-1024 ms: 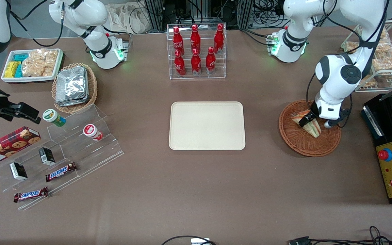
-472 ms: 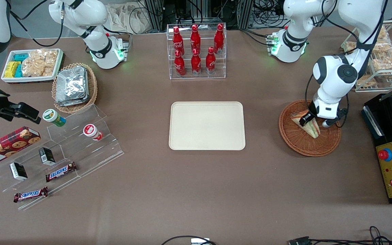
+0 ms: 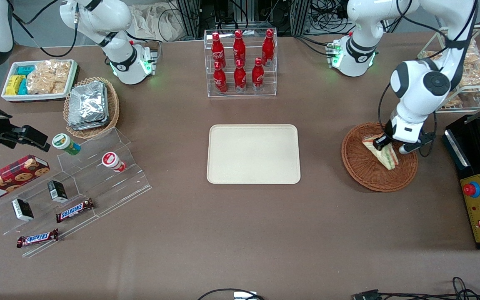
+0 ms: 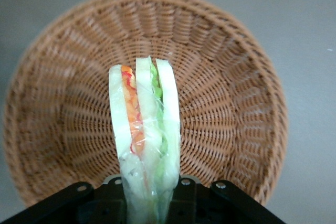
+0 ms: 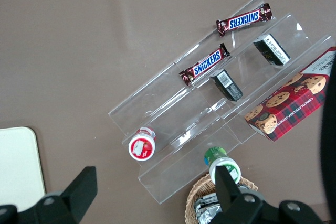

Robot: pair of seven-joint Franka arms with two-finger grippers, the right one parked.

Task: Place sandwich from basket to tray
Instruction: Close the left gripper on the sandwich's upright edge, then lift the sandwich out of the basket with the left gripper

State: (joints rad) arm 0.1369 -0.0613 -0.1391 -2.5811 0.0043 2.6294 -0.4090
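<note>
The sandwich (image 3: 382,152) is pinched between the jaws of the gripper (image 3: 379,143), its wedge standing on edge so the pale bread and the orange, red and green filling show through the clear wrap (image 4: 144,140). It is over the reddish-brown basket (image 3: 363,173), toward the working arm's end of the desk (image 3: 240,233). From the wrist view it looks raised a little above the woven floor, though whether its lower tip touches the wicker cannot be told.

The step in hand looks like the lift out of the basket, the grasp being made and the carry not yet begun. The tray (image 3: 253,153) lies bare in the middle of the desk, well apart from the basket. The next move calls for raising the wedge high enough to pass the basket's rim, then carrying it sideways toward the parked arm's end until it hangs over the tray, lowering it and letting go. The slippery wrap could let the wedge slide in the grip, so a steady carry seems wise.

Readable writing: two chocolate bars (image 3: 74,210) say "SNICKERS", also legible in the right wrist view (image 5: 244,19). The tartan cookie box (image 3: 8,178) shows no readable writing. The red bottles (image 3: 239,58) in the clear rack carry a white script logo too small to read with certainty.
</note>
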